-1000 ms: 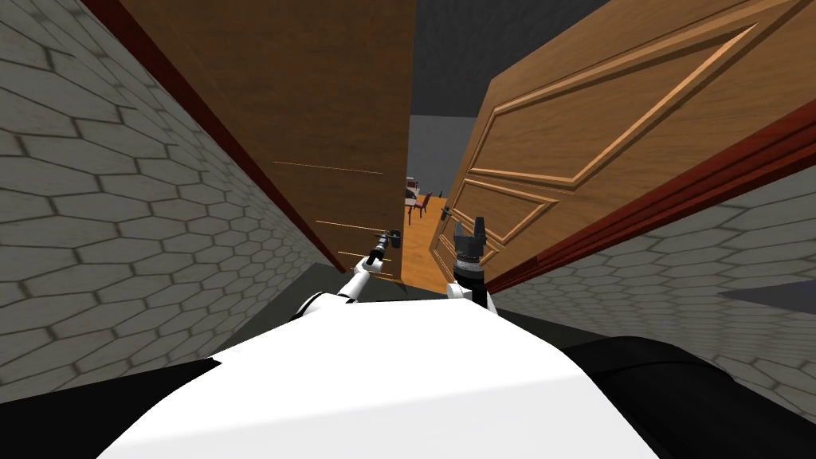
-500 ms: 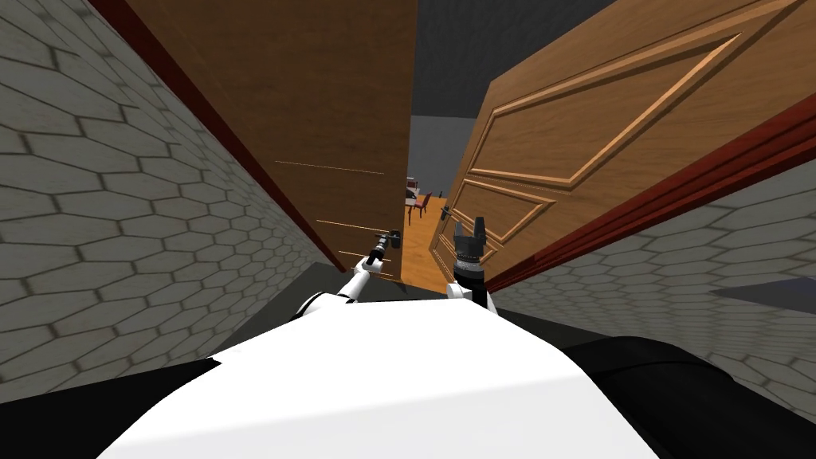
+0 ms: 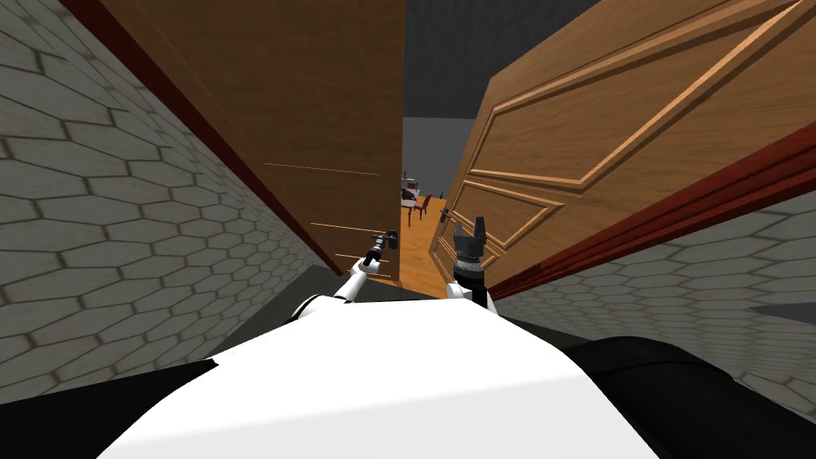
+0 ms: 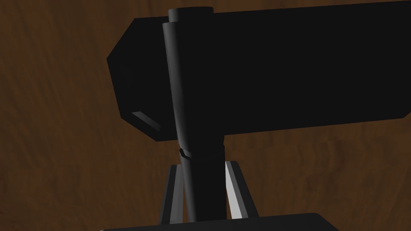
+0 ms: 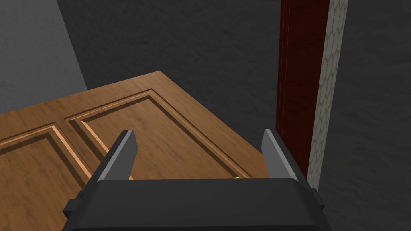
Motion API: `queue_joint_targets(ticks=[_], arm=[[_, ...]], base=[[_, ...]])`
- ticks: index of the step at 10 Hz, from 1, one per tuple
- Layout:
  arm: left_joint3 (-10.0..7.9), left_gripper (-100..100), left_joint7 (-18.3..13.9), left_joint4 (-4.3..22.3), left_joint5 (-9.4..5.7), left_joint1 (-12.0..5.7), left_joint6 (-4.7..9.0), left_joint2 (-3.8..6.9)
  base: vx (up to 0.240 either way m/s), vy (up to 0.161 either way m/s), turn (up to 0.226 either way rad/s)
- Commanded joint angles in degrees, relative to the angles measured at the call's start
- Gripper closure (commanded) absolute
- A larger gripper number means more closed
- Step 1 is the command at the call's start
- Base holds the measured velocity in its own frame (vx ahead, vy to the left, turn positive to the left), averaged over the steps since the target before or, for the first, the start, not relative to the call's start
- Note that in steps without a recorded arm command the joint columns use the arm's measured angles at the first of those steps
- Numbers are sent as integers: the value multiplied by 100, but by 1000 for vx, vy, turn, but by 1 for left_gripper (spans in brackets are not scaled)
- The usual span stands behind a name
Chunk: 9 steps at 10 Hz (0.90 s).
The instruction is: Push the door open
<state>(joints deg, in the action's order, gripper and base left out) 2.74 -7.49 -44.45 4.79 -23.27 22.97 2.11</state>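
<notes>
A dark brown door (image 3: pixel 319 119) stands on the left, and a lighter panelled door (image 3: pixel 606 119) stands ajar on the right. My left gripper (image 3: pixel 390 239) is at the dark door's free edge. In the left wrist view its fingers (image 4: pixel 237 192) press the sides of a dark cylindrical door handle (image 4: pixel 200 168). A broad black handle part (image 4: pixel 281 68) lies across the brown door face (image 4: pixel 60 160) beyond them. My right gripper (image 3: pixel 469 225) is held up beside the panelled door (image 5: pixel 152 132), open and holding nothing (image 5: pixel 198 138).
Through the gap between the doors I see an orange floor with a table and red chair (image 3: pixel 416 203). Hexagon-tiled walls (image 3: pixel 119 239) and dark red door frames (image 3: pixel 677 207) close in on both sides. A red frame post (image 5: pixel 299 80) stands near my right hand.
The dark door's free edge has shifted a little to the left and the gap between the doors looks slightly wider. Both arms sit almost where they were.
</notes>
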Motion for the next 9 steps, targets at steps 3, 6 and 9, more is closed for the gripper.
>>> queue_joint_targets(ticks=[3,6,9], arm=[[-254,100,132,145,-57,-139,100,105],[-358,100,181,149,-84,-139,100,154],[-511,100,253,155,-123,-139,100,208]], base=[[116,-61,33],[128,-97,62],[110,-69,47]])
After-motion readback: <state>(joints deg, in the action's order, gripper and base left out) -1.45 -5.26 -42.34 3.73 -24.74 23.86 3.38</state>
